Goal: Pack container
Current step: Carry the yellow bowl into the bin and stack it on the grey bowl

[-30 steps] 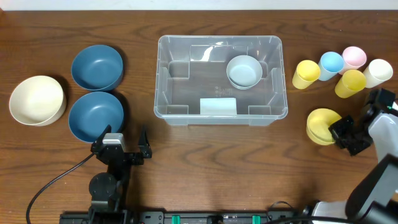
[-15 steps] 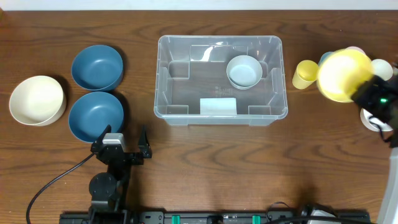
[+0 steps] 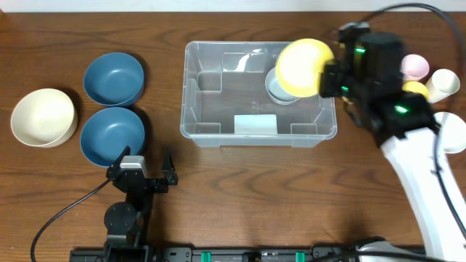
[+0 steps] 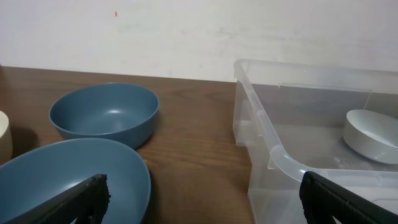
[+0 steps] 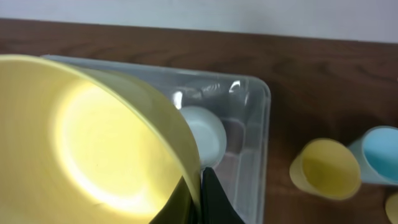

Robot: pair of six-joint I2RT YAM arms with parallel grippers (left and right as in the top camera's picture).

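Right gripper (image 5: 200, 186) gripped the rim of a yellow bowl (image 3: 304, 67), held over the container's (image 3: 218, 135) right end, above a pale bowl (image 4: 370, 134). Left gripper (image 3: 148, 167) stood wide open, empty.

Container (image 3: 222, 105): a large clear plastic bin, rectangular, with rounded corners and a rimmed edge.
Pose: it is set upright on the table (image 3: 240, 189) with its open top upward; the long sides run left to right in the overhead view.
Position: it is placed near the middle of the table, toward the far edge.
Label (image 3: 255, 124): a pale rectangle is seen at the middle of the near long wall.
Walls: stepped ledges are moulded in at the corners and sides.
Contents: one small pale bowl (image 4: 373, 134) is seated upright on the floor, in the far right part.
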